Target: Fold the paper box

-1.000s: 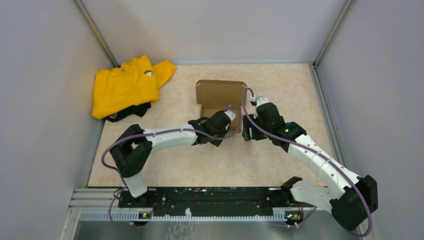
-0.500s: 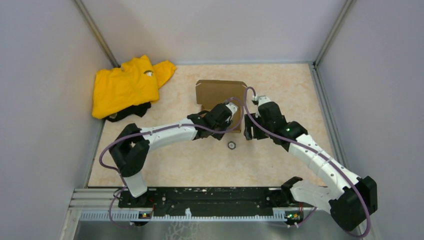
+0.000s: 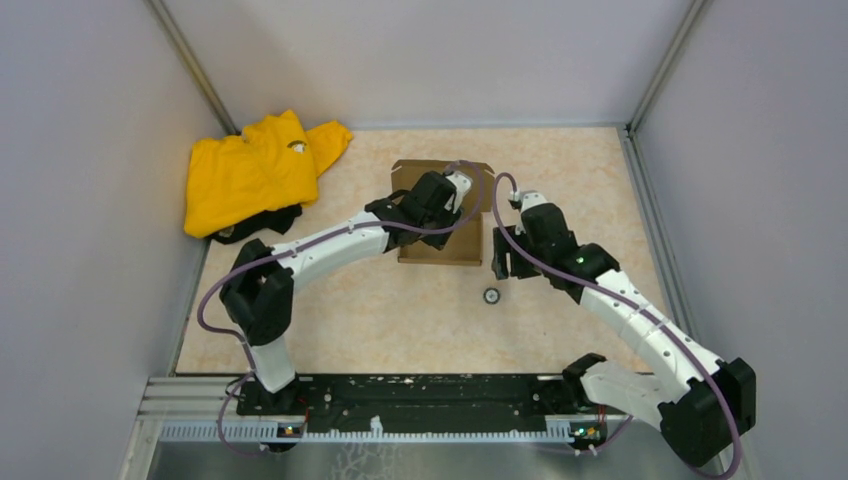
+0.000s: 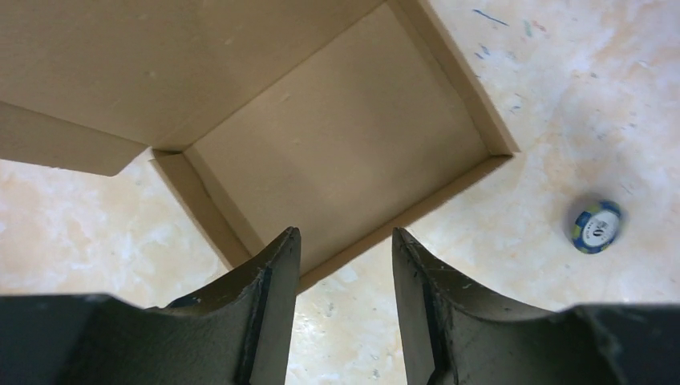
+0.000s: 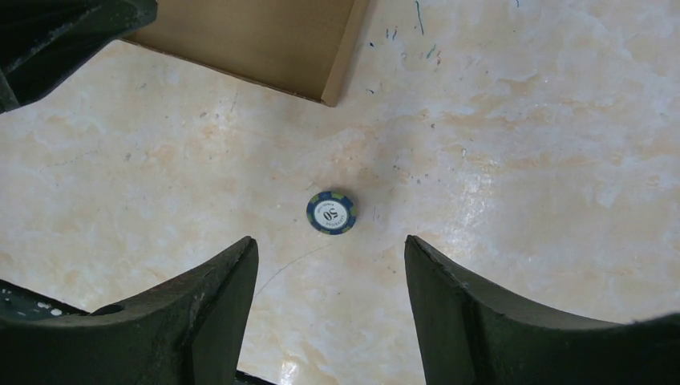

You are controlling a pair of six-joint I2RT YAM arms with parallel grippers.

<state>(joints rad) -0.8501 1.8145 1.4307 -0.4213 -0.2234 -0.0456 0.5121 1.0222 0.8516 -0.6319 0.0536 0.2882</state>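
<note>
**Paper box sitting open mid-table, both grippers spread and holding nothing**

Paper box (image 3: 462,243) is sitting approx. mid-table, toward the far side, tray mouth facing up. Left wrist cam is showing its plain brown floor (image 4: 337,152) w/ low walls standing on the sides in view. The lid panel is showing beyond the tray, a side tab hanging off it. Lid not closed. Can't tell how steeply the lid is leaning.

Left gripper (image 4: 345,241) is hovering above the box's near wall, jaws apart, nothing betw. them. In the top view it (image 3: 452,190) is reaching across over the tray.

Right gripper (image 5: 329,249) is hanging just beside the box's right side (image 3: 503,255), jaws spread wide, empty. Only a box corner (image 5: 257,36) is showing in its cam.

Blue poker chip (image 5: 331,212), marked "50", is lying flat on the table, near the box's near-right corner but apart from it (image 3: 491,296). It is also showing at the right edge of the left wrist cam (image 4: 597,226).

Table (image 3: 380,310) is beige, marbled, w/ pen marks.

Yellow garment (image 3: 250,170) is lying bunched in the far-left corner, well apart from the box, w/ something dark (image 3: 262,222) poking out under it.
</note>
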